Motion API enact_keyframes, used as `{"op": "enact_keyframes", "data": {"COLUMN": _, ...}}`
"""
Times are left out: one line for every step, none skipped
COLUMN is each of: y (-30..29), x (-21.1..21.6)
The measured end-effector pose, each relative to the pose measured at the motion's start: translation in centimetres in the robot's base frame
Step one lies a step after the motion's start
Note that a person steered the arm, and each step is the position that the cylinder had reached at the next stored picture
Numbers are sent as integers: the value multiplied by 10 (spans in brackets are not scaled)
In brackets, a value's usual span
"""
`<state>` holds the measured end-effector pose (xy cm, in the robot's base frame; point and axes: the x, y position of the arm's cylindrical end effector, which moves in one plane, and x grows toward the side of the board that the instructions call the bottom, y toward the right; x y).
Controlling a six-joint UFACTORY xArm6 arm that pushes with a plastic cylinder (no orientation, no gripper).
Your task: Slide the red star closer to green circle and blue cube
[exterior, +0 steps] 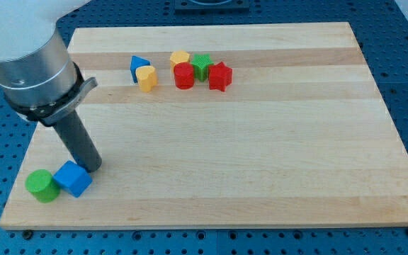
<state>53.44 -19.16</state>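
The red star (219, 76) lies near the view's top, at the right end of a cluster of blocks. The green circle (42, 185) and the blue cube (73, 178) sit side by side at the view's bottom left, touching or nearly so. My tip (92, 167) rests on the board just right of and above the blue cube, close to its upper right corner. The red star is far from my tip, up and to the right.
Next to the red star are a green star (202, 66), a red cylinder (183, 75) and a yellow hexagon (180, 59). Left of them are a yellow heart-like block (146, 78) and a blue triangle (138, 65). The wooden board (261, 156) lies on a blue table.
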Motion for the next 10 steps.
{"op": "enact_keyframes", "data": {"y": 2, "x": 0}}
{"op": "enact_keyframes", "data": {"y": 15, "x": 1}}
{"op": "enact_keyframes", "data": {"y": 21, "x": 4}}
{"op": "enact_keyframes", "data": {"y": 56, "x": 0}}
{"op": "enact_keyframes", "data": {"y": 101, "x": -17}}
{"op": "enact_keyframes", "data": {"y": 191, "x": -48}}
{"op": "enact_keyframes", "data": {"y": 273, "x": -98}}
{"op": "enact_keyframes", "data": {"y": 317, "x": -153}}
{"op": "enact_keyframes", "data": {"y": 295, "x": -198}}
{"op": "enact_keyframes", "data": {"y": 264, "x": -214}}
